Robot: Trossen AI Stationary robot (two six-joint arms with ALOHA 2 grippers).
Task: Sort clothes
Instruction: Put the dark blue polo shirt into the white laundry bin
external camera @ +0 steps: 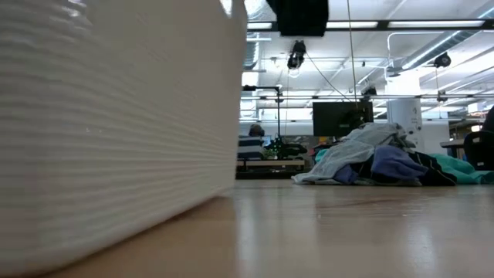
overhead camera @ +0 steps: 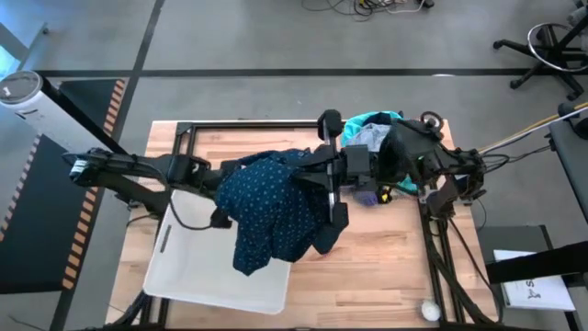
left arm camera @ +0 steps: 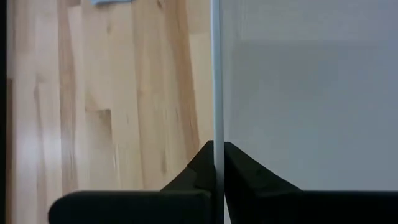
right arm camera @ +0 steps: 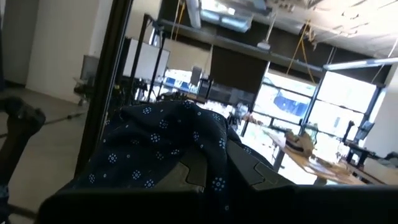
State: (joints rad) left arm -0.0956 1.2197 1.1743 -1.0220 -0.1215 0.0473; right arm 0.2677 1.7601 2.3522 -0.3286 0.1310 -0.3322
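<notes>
Hanging above the white bin (overhead camera: 184, 276), the navy dotted garment (overhead camera: 266, 207) is held clamped in the right tool (right arm camera: 208, 171). The left tool (left arm camera: 217, 165) is pinched shut on the bin's rim. Judged next: release over the bin.

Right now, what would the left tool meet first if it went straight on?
The wall of the white bin, which the shut left tool is pinching; beyond it, probably the table.

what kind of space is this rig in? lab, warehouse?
Looks like an open robotics lab or workshop. Exposed ceiling ducts and strip lights, a hanging monitor above distant workbenches, concrete floor with an office chair and loose cables around the wooden table.
</notes>
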